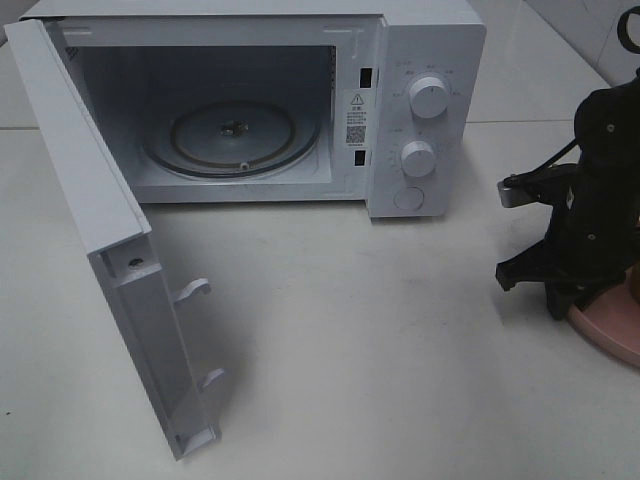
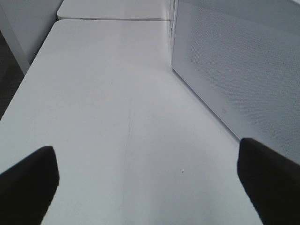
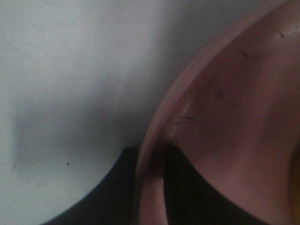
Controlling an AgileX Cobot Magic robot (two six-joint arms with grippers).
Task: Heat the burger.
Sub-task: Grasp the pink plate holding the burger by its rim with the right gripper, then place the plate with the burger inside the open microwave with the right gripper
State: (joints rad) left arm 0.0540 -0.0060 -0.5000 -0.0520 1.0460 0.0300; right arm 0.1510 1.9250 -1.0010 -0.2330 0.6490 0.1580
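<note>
While clamped with the right gripper (image 3: 151, 154) on just the thin rim of the round pink plate (image 3: 225, 103), risks tilting it on the lift and sliding the tall golden-bunned burger (image 3: 296, 183) off. Could also clip the open white microwave door (image 1: 100, 240) at nine o'clock. Sits on that plate at three o'clock from the gripper, mostly out of frame. Left gripper (image 2: 150, 183): fingers spread wide, empty.

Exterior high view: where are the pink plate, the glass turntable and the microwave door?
pink plate (image 1: 610, 340), exterior high view, rim.
glass turntable (image 1: 232, 128), exterior high view, centre.
microwave door (image 1: 150, 340), exterior high view, inner panel.
</note>
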